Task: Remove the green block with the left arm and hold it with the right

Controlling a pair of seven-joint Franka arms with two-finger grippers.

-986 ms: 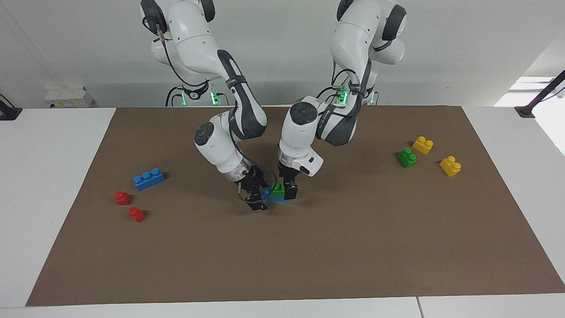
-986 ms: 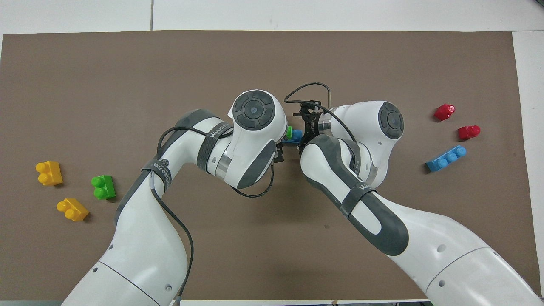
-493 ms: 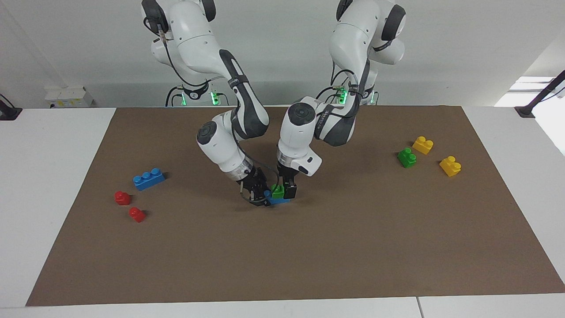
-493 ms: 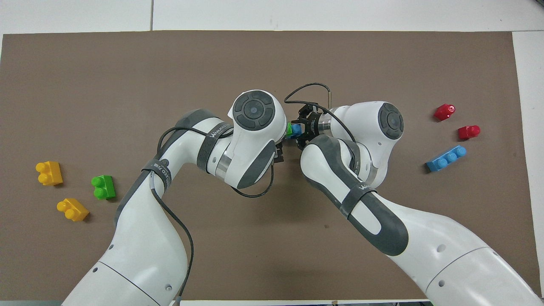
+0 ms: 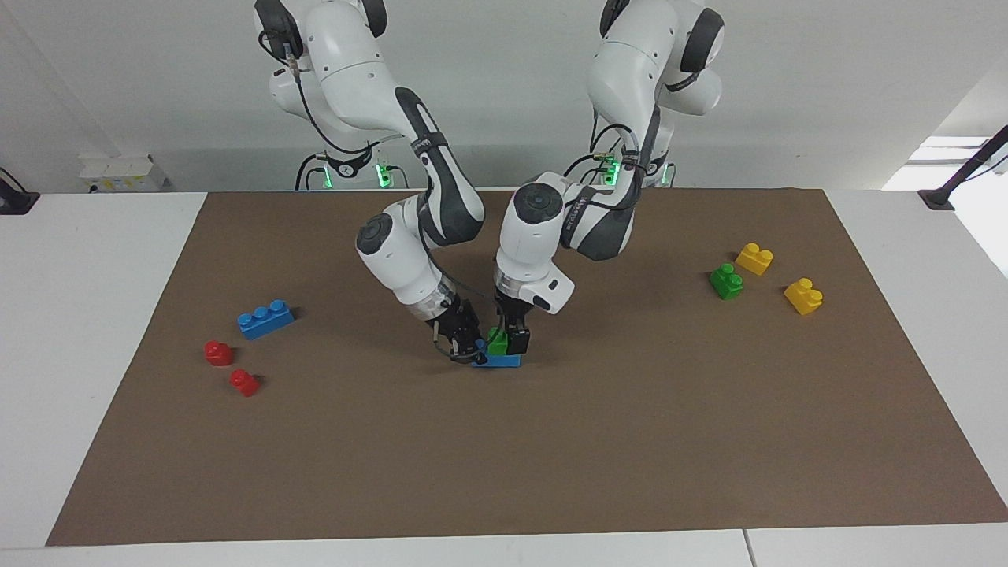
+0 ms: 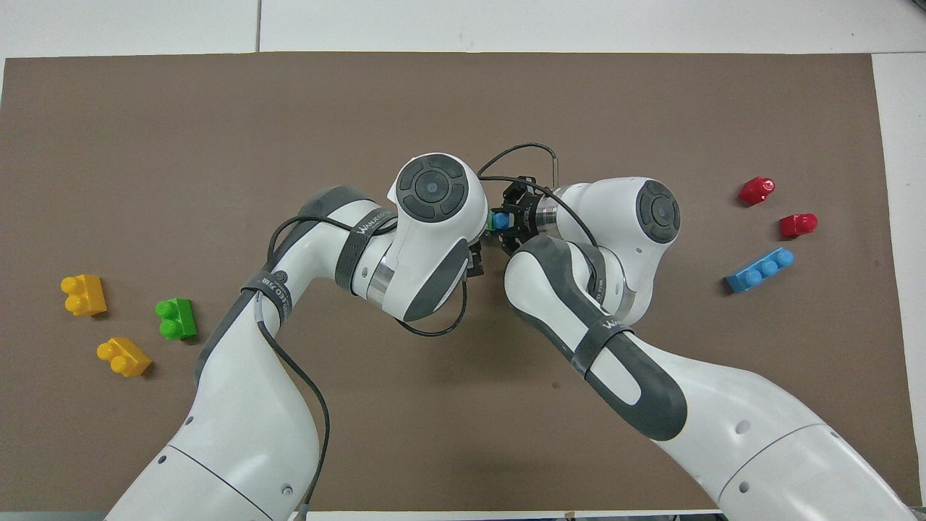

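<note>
Facing view: right hand (image 5: 470, 347) clamps glossy blue brick (image 5: 499, 361); left hand (image 5: 508, 340) straddles studded green block (image 5: 496, 342), fingers spread.

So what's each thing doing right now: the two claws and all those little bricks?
Left gripper: jaws astride the stacked green block, not closed.
Right gripper: shut on the blue base brick.
Stacked green block: seated on the blue base brick.
Spare green block: loose on the mat.
Yellow bricks: loose.
Long blue brick: loose.
Red bricks: loose.

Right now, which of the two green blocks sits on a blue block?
The green block between the grippers, mid-mat; the other green block lies on the mat beside the yellow blocks.
</note>
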